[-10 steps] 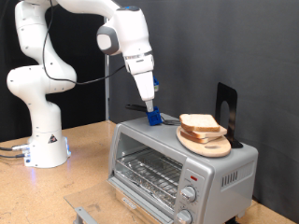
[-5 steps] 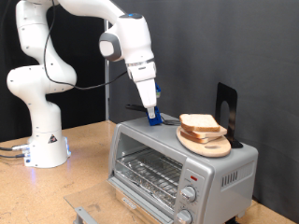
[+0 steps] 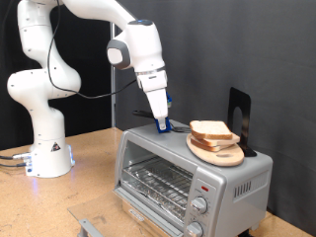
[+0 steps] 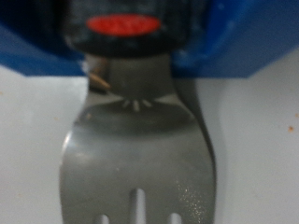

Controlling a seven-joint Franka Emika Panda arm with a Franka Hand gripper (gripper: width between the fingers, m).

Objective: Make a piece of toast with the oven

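Note:
Two slices of toast (image 3: 209,129) lie on a round wooden board (image 3: 219,151) on top of the oven (image 3: 188,178), a silver box with a glass front and two knobs (image 3: 200,205). My gripper (image 3: 162,122) is down at the back of the oven's top, to the exterior view's left of the toast, with blue parts at its tip. In the wrist view a metal fork (image 4: 138,140) juts out from between blue pieces under a red disc (image 4: 124,25), but the gripper is open. A pale surface fills the view behind the tines.
A black stand (image 3: 239,114) rises behind the board at the oven's back right. The robot's white base (image 3: 44,148) stands on the wooden table at the exterior view's left. A grey metal piece (image 3: 87,226) lies near the table's bottom edge.
The arm's wrist has swung slightly to the exterior view's right, while the gripper tip has moved down slightly toward the oven's top. The toast has not moved.

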